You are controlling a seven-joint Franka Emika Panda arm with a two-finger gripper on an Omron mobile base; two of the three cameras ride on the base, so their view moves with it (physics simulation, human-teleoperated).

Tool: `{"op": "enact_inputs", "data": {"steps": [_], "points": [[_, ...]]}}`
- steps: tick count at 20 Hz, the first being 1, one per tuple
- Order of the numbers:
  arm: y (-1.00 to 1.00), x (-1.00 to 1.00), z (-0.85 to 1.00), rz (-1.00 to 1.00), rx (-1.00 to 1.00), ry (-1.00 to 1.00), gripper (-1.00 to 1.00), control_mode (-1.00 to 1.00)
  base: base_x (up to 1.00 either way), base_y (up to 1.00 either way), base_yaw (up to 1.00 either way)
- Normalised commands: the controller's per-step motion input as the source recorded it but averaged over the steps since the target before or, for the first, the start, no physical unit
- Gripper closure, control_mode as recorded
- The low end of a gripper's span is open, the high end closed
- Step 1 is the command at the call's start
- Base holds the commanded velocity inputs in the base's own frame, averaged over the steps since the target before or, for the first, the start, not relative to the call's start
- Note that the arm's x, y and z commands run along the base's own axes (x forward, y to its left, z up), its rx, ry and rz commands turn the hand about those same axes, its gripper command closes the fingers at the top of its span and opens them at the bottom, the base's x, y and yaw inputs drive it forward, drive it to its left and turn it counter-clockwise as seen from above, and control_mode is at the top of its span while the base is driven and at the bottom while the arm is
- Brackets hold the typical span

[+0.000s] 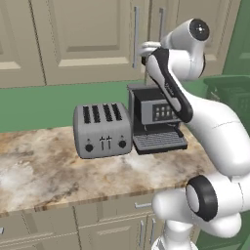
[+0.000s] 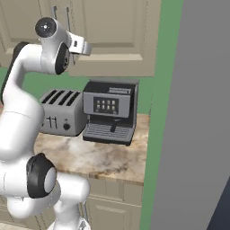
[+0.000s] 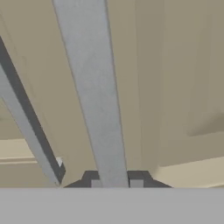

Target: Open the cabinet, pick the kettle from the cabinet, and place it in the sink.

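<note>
the gripper [image 3: 113, 183] is clamping the silver bar handle [image 3: 94, 96] of the cabinet [image 1: 83, 39]. the right door is sitting slightly ajar, the left one closed (a toaster [image 1: 102, 130] and a coffee machine [image 1: 154, 117] are standing on the counter [image 1: 58, 171] below).

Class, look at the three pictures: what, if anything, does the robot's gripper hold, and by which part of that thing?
The gripper is shut on a silver bar handle of the cabinet, clamping the bar near its lower end, one fingertip either side.

Glossy white robot arm [image 1: 215, 127] of rounded tubular segments, black ring bands at the joints, dark round cap on the topmost joint, long black panel along one link, small dark square-tipped fingertips [image 3: 95, 180] in the hand view
</note>
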Motion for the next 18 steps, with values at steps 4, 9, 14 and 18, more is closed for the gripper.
{"op": "enact_inputs", "data": {"steps": [4,9,14,18], "points": [[-0.02,-0.52,0.00,0.06,0.06,0.00,1.00,-1.00,0.00,0.00,0.00],[-0.13,-0.59,0.00,0.06,0.02,-0.01,1.00,-1.00,0.00,0.00,0.00],[-0.23,-0.59,0.00,0.05,0.00,-0.01,1.00,-1.00,0.00,0.00,0.00],[-0.10,-0.46,0.02,0.04,-0.04,-0.03,1.00,-1.00,0.00,0.00,0.00]]}}
